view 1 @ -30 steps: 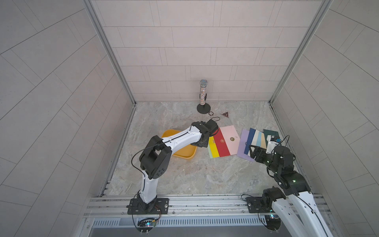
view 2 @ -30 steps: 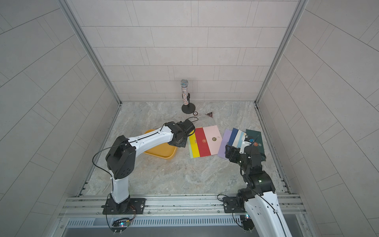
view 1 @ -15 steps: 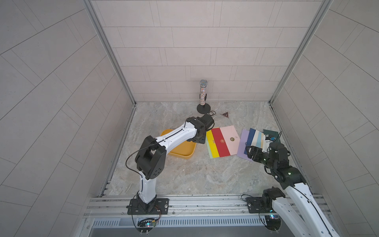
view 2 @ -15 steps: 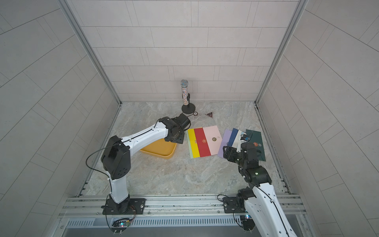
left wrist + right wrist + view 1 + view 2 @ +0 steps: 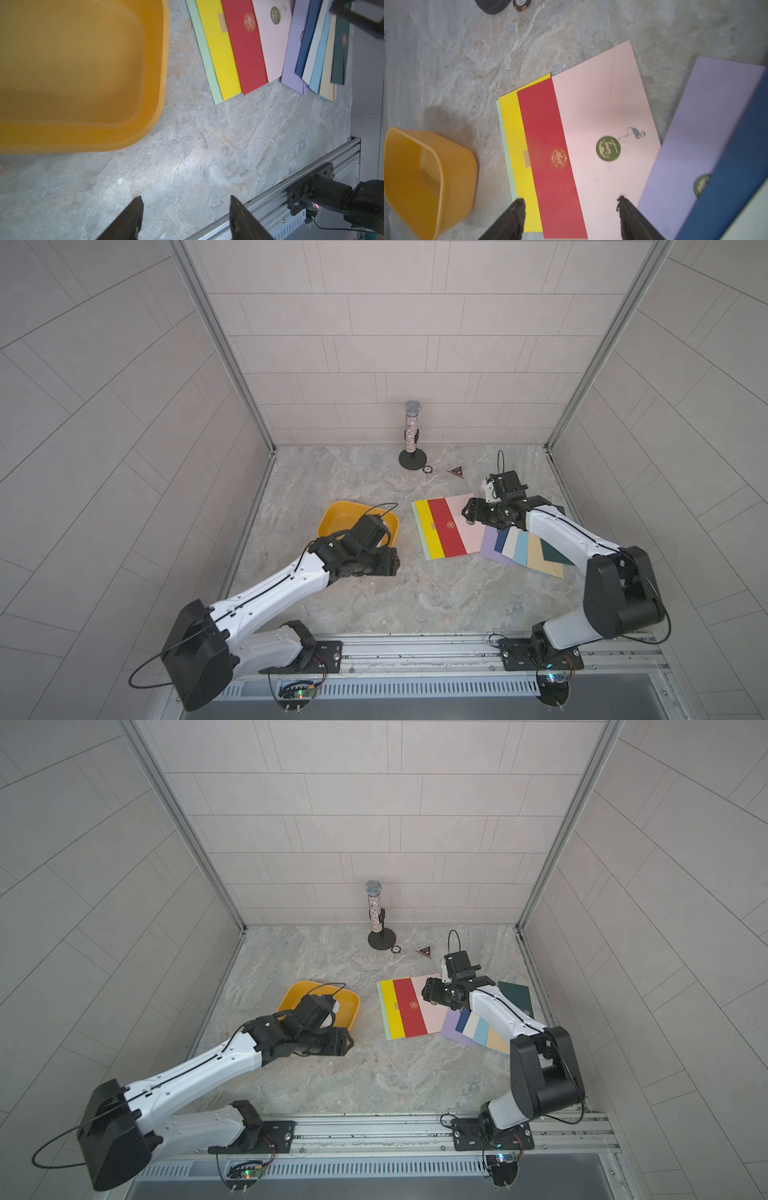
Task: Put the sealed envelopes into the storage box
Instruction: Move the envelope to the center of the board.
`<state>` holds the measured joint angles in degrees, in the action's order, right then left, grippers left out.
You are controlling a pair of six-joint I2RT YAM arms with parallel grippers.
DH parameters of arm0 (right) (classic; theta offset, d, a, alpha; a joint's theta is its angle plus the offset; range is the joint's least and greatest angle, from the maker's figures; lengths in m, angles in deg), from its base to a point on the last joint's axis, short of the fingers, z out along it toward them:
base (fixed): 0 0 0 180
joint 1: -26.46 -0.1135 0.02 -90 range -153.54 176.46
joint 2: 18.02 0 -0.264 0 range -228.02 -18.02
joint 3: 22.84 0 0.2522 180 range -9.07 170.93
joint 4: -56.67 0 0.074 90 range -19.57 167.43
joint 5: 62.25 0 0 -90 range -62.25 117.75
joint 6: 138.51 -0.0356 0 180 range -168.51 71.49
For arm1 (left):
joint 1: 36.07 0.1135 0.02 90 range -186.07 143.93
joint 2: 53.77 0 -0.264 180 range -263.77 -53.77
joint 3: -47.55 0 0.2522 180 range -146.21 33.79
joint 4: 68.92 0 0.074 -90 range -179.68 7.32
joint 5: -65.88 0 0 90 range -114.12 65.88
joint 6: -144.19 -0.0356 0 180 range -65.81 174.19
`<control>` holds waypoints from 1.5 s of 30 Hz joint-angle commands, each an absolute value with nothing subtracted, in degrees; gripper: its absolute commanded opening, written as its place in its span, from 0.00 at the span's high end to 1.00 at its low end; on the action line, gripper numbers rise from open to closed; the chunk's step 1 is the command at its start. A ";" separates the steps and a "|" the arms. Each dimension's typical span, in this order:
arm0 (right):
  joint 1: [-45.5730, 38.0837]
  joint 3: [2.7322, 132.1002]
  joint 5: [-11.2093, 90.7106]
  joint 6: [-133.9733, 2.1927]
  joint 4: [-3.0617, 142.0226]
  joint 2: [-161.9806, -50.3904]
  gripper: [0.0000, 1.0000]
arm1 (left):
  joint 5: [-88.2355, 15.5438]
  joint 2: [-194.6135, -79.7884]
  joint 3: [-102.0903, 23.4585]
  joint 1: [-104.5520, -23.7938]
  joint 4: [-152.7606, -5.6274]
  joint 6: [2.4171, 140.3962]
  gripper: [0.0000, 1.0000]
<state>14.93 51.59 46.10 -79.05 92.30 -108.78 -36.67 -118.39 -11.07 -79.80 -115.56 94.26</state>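
My left gripper (image 5: 390, 566) has drawn back from the far end of the yellow, red and pink group, where it was pressed together a moment ago. It now hangs spread just beside the near corner of the storage box (image 5: 332, 515), and the left wrist view shows nothing between its fingers (image 5: 128, 218). So that visit lifted nothing. The sealed envelopes (image 5: 449, 531) lie on the table (image 5: 374, 605) as they did, and the part of the box my wrist camera shows holds nothing. I judge that not one is stored yet.

Meanwhile my right gripper (image 5: 468, 517) has swung from the near side of the fanned stack (image 5: 515, 547) across to the pink envelope (image 5: 602, 108). Its jaws are spread and empty. In the right wrist view they straddle the red envelope (image 5: 550, 133) and the pink one, with the green seal sticker (image 5: 608, 148) just ahead of the tips. I cannot tell whether the tips touch the paper, since the top views are too steep and the wrist view is blurred.

The box lies well apart from this gripper, beyond the yellow envelope (image 5: 511, 124) and a strip of bare table. Any envelope I take here must cross the whole group to reach it.
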 commanded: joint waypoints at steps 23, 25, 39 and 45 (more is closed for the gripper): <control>-0.60 71.65 21.83 -78.44 109.28 -136.15 0.09 | -36.60 -109.04 -4.41 -80.41 -114.22 96.93 0.29; -1.03 73.33 22.25 -79.08 112.02 -137.80 0.08 | -36.80 -108.92 -4.53 -80.44 -114.23 96.74 0.29; -6.29 62.61 34.62 -85.11 109.70 -132.18 0.15 | -36.21 -110.36 -4.55 -80.41 -113.71 97.38 0.28; -14.48 54.55 31.35 -91.03 106.82 -127.72 0.15 | -36.24 -110.15 -3.87 -80.46 -113.70 98.19 0.28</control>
